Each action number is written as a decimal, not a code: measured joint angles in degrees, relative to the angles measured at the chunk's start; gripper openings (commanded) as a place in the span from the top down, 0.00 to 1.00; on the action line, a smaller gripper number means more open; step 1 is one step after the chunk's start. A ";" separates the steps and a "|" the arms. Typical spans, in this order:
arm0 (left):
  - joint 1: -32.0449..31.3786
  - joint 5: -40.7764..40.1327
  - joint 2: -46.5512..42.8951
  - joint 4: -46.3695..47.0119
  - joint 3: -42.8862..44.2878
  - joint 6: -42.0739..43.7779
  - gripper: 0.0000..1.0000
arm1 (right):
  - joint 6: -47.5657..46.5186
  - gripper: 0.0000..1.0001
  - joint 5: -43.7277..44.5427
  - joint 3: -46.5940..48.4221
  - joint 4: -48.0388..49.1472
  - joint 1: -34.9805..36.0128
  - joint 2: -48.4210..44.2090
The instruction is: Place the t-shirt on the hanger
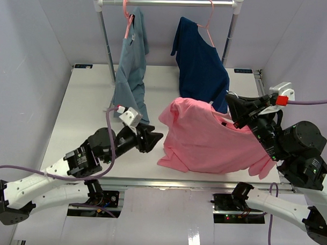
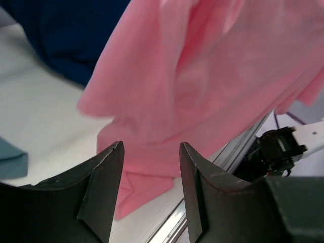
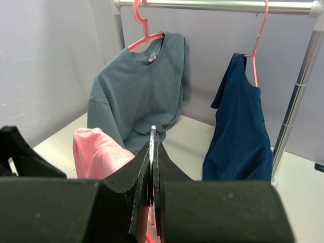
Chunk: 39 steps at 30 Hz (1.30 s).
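The salmon-pink t-shirt (image 1: 206,137) hangs draped over the hanger, its lower hem resting on the table near the front edge. The hanger is almost all hidden under it; only part of an arm and its thin hook (image 3: 152,134) show, the hook pinched between my right fingers. My right gripper (image 1: 232,106) is shut on that hook and holds hanger and shirt up at the right; it also shows in the right wrist view (image 3: 154,146). My left gripper (image 1: 152,138) is open and empty just left of the shirt's left edge. In the left wrist view the gripper (image 2: 151,147) faces the shirt's folds (image 2: 202,76) without touching them.
A clothes rack (image 1: 167,3) stands at the back of the table. A grey-blue shirt (image 1: 130,73) hangs on it at the left and a navy shirt (image 1: 200,64) at the right, each on a pink hanger. The table's metal front edge (image 1: 193,184) runs just below the pink shirt.
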 measured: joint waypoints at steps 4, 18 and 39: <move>0.01 1.92 7.11 1.40 5.01 1.52 0.42 | 1.11 0.92 -1.13 -1.94 0.14 0.00 -0.10; 0.04 -5.58 12.18 -2.80 6.86 3.57 1.00 | 3.06 0.92 -3.52 -6.82 1.81 0.00 -2.37; 0.06 -28.69 9.11 -17.80 16.52 9.13 0.35 | 2.51 0.92 -5.56 -6.21 -2.13 0.00 -2.83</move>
